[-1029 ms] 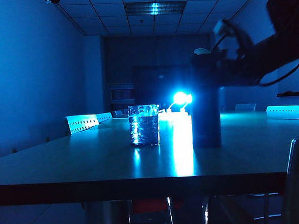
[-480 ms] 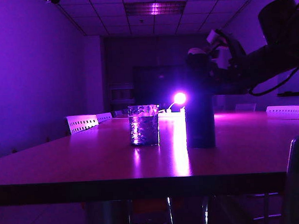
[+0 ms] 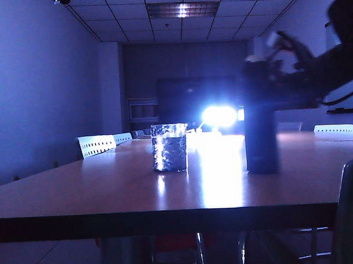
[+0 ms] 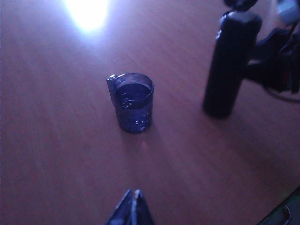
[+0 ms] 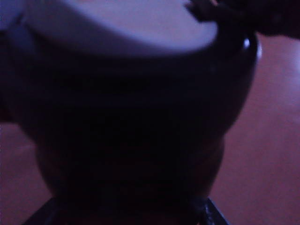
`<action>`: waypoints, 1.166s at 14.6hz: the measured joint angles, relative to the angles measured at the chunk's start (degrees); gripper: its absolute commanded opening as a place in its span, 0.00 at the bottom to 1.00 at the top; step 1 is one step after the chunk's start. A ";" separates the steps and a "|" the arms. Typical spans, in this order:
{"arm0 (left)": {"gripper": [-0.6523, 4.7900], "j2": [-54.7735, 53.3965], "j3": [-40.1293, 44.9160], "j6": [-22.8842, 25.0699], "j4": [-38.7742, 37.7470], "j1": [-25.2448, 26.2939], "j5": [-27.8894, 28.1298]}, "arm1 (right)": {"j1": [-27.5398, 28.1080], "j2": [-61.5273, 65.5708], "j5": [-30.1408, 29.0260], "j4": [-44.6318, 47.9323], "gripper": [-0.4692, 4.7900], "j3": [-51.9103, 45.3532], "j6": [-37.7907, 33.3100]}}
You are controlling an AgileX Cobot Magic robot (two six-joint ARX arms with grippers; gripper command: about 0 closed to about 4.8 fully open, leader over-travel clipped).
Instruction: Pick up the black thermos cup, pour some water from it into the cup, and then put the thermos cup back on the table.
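Dim room, one bright lamp point(image 3: 219, 115) glaring low at the far end of the table point(image 3: 109, 186).

The cup point(image 3: 169, 147) stands upright near mid-table, dimpled glass catching the lamp. From the left wrist view its inside looks dark and level partway up, perhaps liquid; I cannot tell for sure point(image 4: 133, 101).

The black thermos cup point(image 3: 260, 120) stands upright on the table, well to the right of the cup and apart from it, base on the wood. Its top fills the right wrist view, a pale flat cap face over a dark body point(image 5: 140, 117); contents not visible.

Right gripper point(image 3: 279, 93) is at the thermos's upper part, jaws partly closed around it from the right side, arm reaching in from the right edge. Grip looks firm on the flask body.

Left gripper point(image 4: 132, 208) hangs back above the table short of the cup, fingertips drawn together to a point, holding nothing.

Against half a second ago: the thermos and the right gripper sit further right, away from the cup. The cup has not moved. Room light has gone from purple to bluish white.
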State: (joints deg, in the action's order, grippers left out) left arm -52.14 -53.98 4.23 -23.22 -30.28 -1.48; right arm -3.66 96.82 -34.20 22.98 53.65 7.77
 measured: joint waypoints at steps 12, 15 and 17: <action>0.11 -0.02 0.00 -0.02 0.00 0.00 0.00 | 1.62 -1.05 -0.46 1.40 0.27 -2.62 2.60; 0.11 -0.02 0.00 0.00 -0.22 0.00 0.00 | 1.62 -1.05 -0.44 1.38 0.65 -2.62 2.62; 0.11 0.00 0.00 0.00 -0.63 0.00 0.00 | 1.62 -1.05 -0.42 1.33 0.85 -2.62 2.69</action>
State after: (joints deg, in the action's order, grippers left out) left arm -52.14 -53.98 4.23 -23.86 -30.28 -1.48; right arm -2.04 95.77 -34.61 24.32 51.03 10.46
